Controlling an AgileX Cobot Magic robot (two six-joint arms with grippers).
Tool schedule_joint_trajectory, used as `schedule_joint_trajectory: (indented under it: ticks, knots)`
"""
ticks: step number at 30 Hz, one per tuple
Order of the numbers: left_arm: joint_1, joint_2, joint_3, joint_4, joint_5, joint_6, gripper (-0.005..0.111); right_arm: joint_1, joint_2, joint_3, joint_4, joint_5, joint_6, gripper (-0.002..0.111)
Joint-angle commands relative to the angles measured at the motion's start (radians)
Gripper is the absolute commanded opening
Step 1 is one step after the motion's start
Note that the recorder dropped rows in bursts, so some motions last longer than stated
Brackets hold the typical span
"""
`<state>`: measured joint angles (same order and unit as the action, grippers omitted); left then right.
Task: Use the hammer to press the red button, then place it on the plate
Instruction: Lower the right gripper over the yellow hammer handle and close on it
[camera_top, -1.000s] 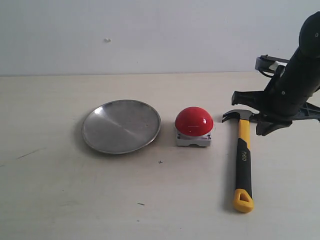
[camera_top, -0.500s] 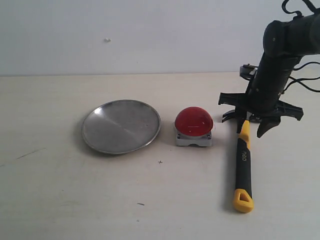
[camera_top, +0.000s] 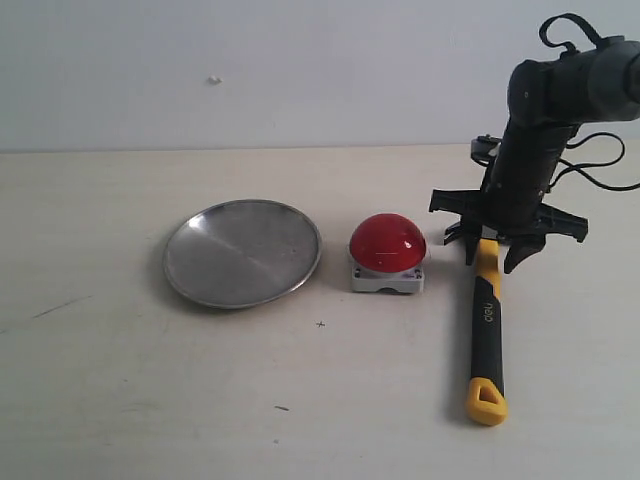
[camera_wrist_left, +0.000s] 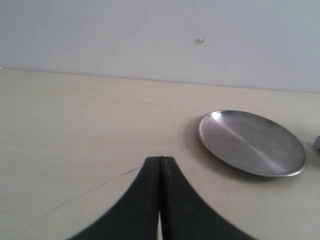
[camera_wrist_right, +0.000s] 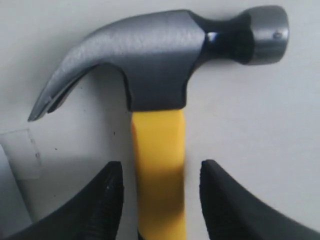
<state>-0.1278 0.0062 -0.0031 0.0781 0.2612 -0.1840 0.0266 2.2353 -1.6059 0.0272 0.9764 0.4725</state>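
Observation:
The hammer (camera_top: 487, 318) lies flat on the table at the right, head toward the wall, yellow looped end toward the front. Its dark metal head (camera_wrist_right: 160, 55) fills the right wrist view. My right gripper (camera_top: 495, 260) stands open over the yellow neck (camera_wrist_right: 159, 165) just below the head, one finger on each side with gaps between. The red button (camera_top: 388, 243) sits on its grey base just left of the hammer. Further left lies the silver plate (camera_top: 242, 252), which also appears as the plate (camera_wrist_left: 251, 142) in the left wrist view. My left gripper (camera_wrist_left: 160, 162) is shut and holds nothing.
The pale table (camera_top: 120, 400) runs back to a white wall (camera_top: 300, 70). A black cable (camera_top: 590, 170) loops behind the right arm. A few dark scratches (camera_top: 60, 307) mark the table at the left.
The right arm has swung left and come down over the hammer, so its open fingers now straddle the yellow neck. The hammer, button and plate have not moved.

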Motion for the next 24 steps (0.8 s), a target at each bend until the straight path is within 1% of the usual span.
schedule_joint_trajectory:
  ticks: [1,9,16,18,22,24]
  knots:
    - [-0.001,-0.006,0.003,-0.005,-0.005,0.005,0.000,-0.003,0.028,-0.034,-0.008,0.026,0.002,0.047]
    - [-0.001,-0.006,0.003,-0.005,-0.005,0.005,0.000,-0.003,0.039,-0.036,-0.035,0.063,0.002,0.040]
    - [-0.001,-0.006,0.003,-0.005,-0.005,0.005,0.000,-0.003,0.039,-0.036,-0.055,0.047,0.002,0.032]
    - [-0.001,-0.006,0.003,-0.005,-0.005,0.005,0.000,-0.003,0.039,-0.036,-0.055,0.034,0.002,0.024]
    - [-0.001,-0.006,0.003,-0.005,-0.005,0.005,0.000,-0.003,0.039,-0.036,-0.057,-0.034,-0.001,0.000]
    - [-0.001,-0.006,0.003,-0.005,-0.005,0.005,0.000,-0.003,0.033,-0.036,-0.063,-0.068,-0.011,0.000]
